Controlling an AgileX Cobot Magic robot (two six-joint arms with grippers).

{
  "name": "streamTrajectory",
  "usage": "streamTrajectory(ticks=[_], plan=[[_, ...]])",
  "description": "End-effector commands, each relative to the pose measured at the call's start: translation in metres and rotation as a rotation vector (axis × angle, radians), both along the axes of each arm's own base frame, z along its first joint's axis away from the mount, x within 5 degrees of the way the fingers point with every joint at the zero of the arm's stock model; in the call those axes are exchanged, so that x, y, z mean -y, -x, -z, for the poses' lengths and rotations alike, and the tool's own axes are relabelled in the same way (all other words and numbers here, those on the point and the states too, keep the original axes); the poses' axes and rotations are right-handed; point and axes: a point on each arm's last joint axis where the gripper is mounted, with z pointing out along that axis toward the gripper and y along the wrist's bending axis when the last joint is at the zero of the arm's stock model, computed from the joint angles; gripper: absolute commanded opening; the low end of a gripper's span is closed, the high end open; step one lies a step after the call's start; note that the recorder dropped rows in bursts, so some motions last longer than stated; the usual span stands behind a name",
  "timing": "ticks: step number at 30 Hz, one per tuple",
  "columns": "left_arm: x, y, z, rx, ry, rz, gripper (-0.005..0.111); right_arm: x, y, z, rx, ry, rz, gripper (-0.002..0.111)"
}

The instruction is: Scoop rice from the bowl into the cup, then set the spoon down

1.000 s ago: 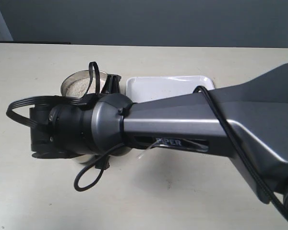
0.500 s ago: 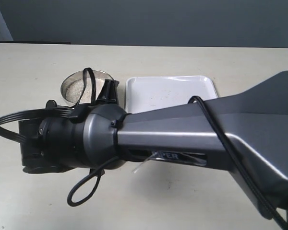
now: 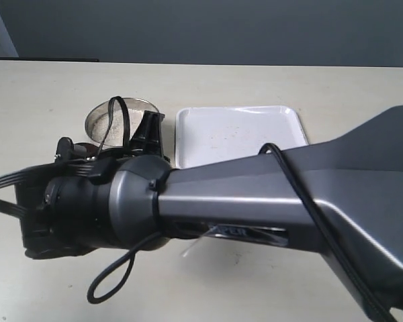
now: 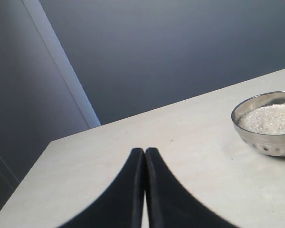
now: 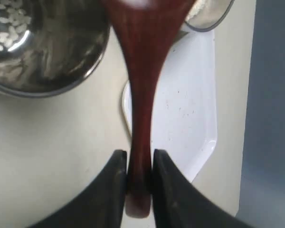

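My right gripper (image 5: 140,156) is shut on the end of the dark reddish-brown spoon (image 5: 141,85) handle. The spoon head reaches the frame's edge, between the cup and the bowl, with a pale patch on it. The steel cup (image 5: 47,52) holds a few grains of rice (image 5: 9,21). The bowl (image 3: 114,117) stands behind my right gripper (image 3: 152,126) in the exterior view, its rice (image 3: 111,122) a pale heap; the arm hides the cup and spoon there. My left gripper (image 4: 145,152) is shut and empty above the table, with the bowl (image 4: 268,124) off to one side.
A white tray (image 3: 238,131) lies just right of the bowl and shows under the spoon handle as the tray (image 5: 192,118) in the right wrist view. The right arm (image 3: 269,201) spans most of the exterior view. The table's far edge meets a dark wall.
The right arm has swung left and toward the front of the exterior view, uncovering more of the white tray. The bowl has not moved.
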Motion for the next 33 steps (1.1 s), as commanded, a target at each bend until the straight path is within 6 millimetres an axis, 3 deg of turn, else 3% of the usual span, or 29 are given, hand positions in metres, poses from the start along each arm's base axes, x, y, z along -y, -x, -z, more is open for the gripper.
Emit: streamTrajectory(ticks=[1,8,15,20,33], plan=[[0.000,0.001,-0.001,0.011,0.011,0.006,0.000,-0.001,0.005,-0.007,0.032,-0.029,-0.003,-0.001],[0.000,0.001,-0.001,0.011,0.011,0.006,0.000,-0.001,0.005,-0.006,0.035,-0.052,0.023,-0.001],[0.000,0.001,-0.001,0.011,0.011,0.006,0.000,0.022,0.012,0.025,0.047,0.027,0.058,-0.001],[0.000,0.001,-0.001,0.009,0.011,0.005,0.000,0.024,0.014,0.014,0.130,-0.064,0.075,-0.001],[0.000,0.001,-0.001,0.009,0.011,0.005,0.000,0.024,0.006,0.012,0.169,-0.080,0.081,-0.001]])
